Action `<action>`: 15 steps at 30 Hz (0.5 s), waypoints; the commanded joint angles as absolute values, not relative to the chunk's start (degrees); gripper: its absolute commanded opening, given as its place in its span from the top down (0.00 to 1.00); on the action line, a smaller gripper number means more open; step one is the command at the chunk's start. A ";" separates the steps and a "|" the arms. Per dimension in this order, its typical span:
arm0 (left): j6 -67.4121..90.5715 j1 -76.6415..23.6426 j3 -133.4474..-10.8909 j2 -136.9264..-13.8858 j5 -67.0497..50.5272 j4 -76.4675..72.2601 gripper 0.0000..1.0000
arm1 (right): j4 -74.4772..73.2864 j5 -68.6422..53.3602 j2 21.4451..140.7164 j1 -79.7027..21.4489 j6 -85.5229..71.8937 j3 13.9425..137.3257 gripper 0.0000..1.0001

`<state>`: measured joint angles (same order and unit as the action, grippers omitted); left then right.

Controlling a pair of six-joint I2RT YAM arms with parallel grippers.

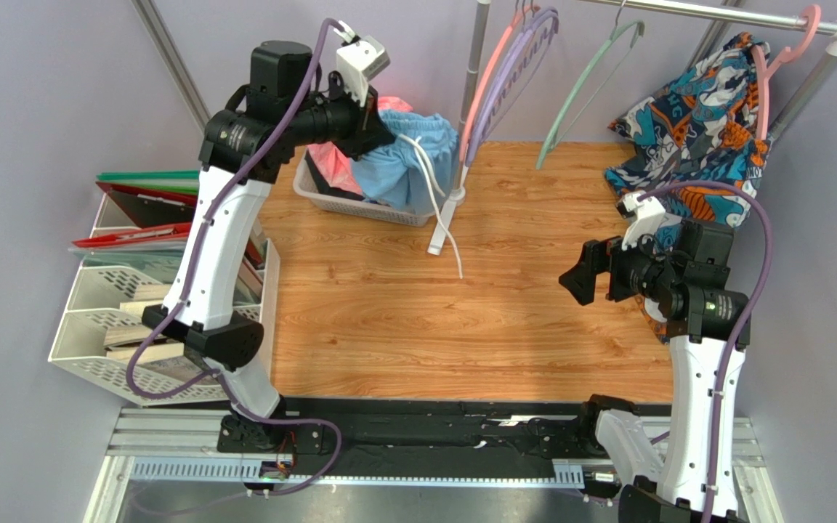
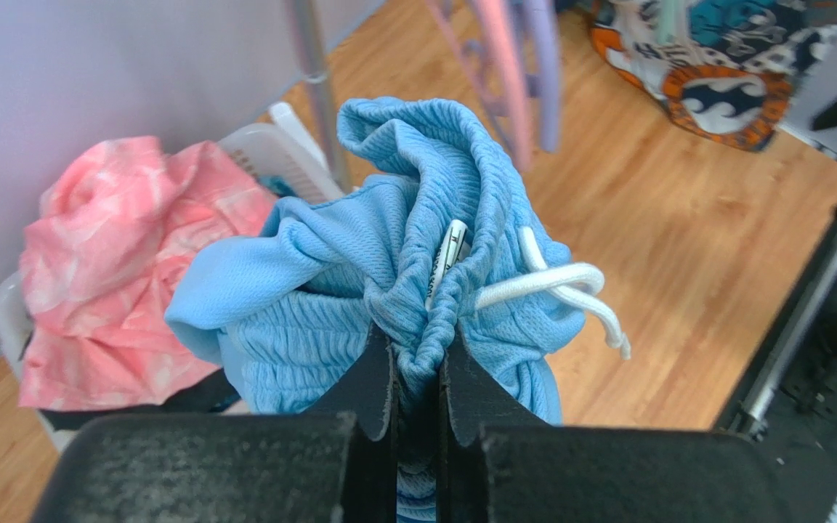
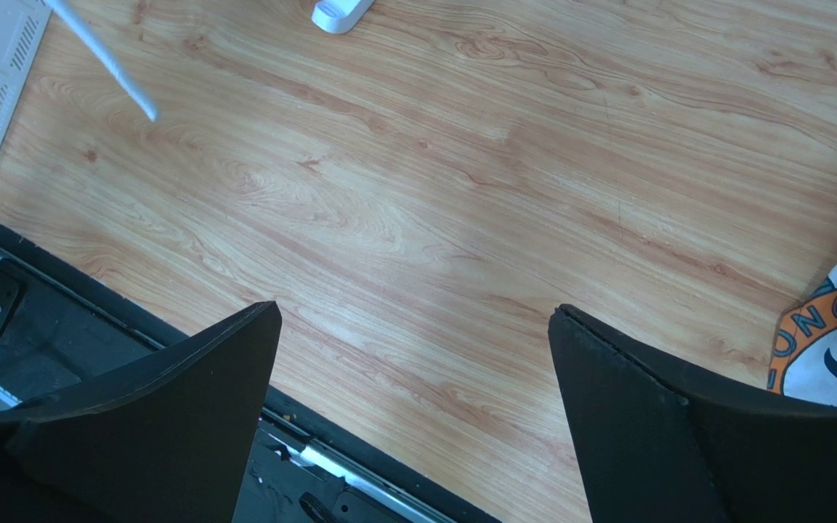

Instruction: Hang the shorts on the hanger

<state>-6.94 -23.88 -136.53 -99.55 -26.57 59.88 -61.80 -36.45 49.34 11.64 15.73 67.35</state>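
Observation:
The light blue shorts (image 1: 412, 161) hang bunched from my left gripper (image 1: 386, 133) above the white basket (image 1: 330, 199); their white drawstring (image 1: 440, 213) dangles toward the table. In the left wrist view my left gripper (image 2: 419, 347) is shut on the shorts' (image 2: 412, 234) gathered waistband. The mint-green hanger (image 1: 587, 89) hangs on the rail (image 1: 707, 13) at the back, empty. My right gripper (image 1: 578, 272) is open and empty above the wooden table; in the right wrist view the right gripper (image 3: 414, 323) has its jaws wide apart.
A pink cloth (image 2: 117, 267) lies in the basket. Pink hangers (image 1: 496, 76) and a lilac hanger (image 1: 521, 65) hang on the rail. A teal-orange patterned garment (image 1: 701, 125) hangs at the right. A white file tray (image 1: 117, 316) stands at the left. A white rack foot (image 1: 441, 223) rests on the table.

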 commanded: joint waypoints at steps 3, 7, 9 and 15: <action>-10.45 -29.08 -130.97 -90.80 -30.06 59.85 1.00 | -64.86 -40.61 48.43 11.25 19.33 70.22 0.00; -11.51 -31.02 -120.44 -86.84 -29.62 58.54 1.00 | -67.05 -40.52 49.65 11.25 20.65 70.14 0.00; -10.12 -31.81 -117.79 -86.40 -30.31 57.92 1.00 | -67.50 -40.78 50.36 11.16 21.09 70.22 0.00; -5.81 -36.12 -118.65 -85.44 -34.19 53.46 1.00 | -67.76 -40.87 51.15 11.16 21.09 70.31 0.00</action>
